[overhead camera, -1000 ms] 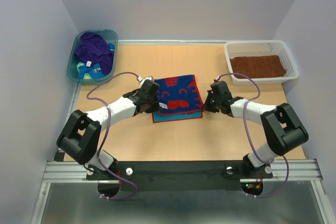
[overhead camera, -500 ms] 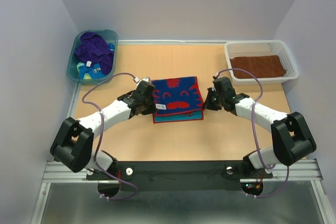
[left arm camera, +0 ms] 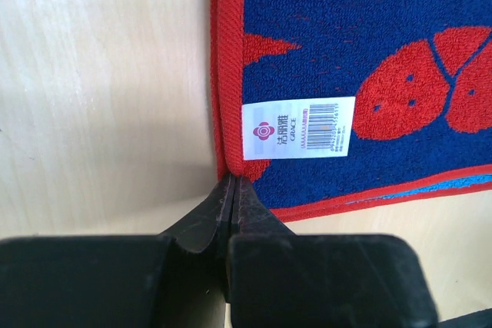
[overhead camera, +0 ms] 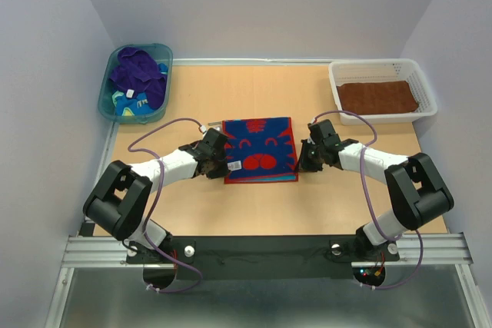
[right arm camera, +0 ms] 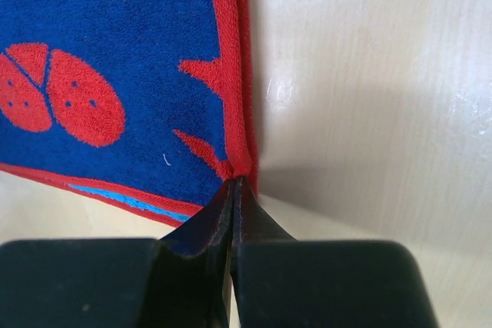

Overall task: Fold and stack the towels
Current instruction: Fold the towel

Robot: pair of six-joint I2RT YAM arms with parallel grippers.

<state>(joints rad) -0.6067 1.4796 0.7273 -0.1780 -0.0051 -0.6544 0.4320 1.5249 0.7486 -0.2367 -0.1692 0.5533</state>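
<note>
A blue towel with red marks (overhead camera: pixel 260 147) lies folded flat at the table's middle. My left gripper (overhead camera: pixel 222 165) is shut on its left red hem near the front corner, beside a white label (left arm camera: pixel 298 127); the pinch shows in the left wrist view (left arm camera: pixel 233 182). My right gripper (overhead camera: pixel 302 160) is shut on the right red hem (right arm camera: pixel 237 178) near the other front corner. A brown towel (overhead camera: pixel 378 96) lies flat in the white basket (overhead camera: pixel 337 82). A purple towel (overhead camera: pixel 138 74) and a teal-and-yellow one (overhead camera: pixel 123 102) are heaped in the teal tub (overhead camera: pixel 165 55).
The tub stands at the back left corner and the basket at the back right. Grey walls close in the table on three sides. Purple cables (overhead camera: pixel 165 124) loop above both forearms. Bare wood surrounds the towel.
Both grippers have moved toward the near edge with the towel's side hems pinched. The towel now lies slightly nearer and flatter on the table.
</note>
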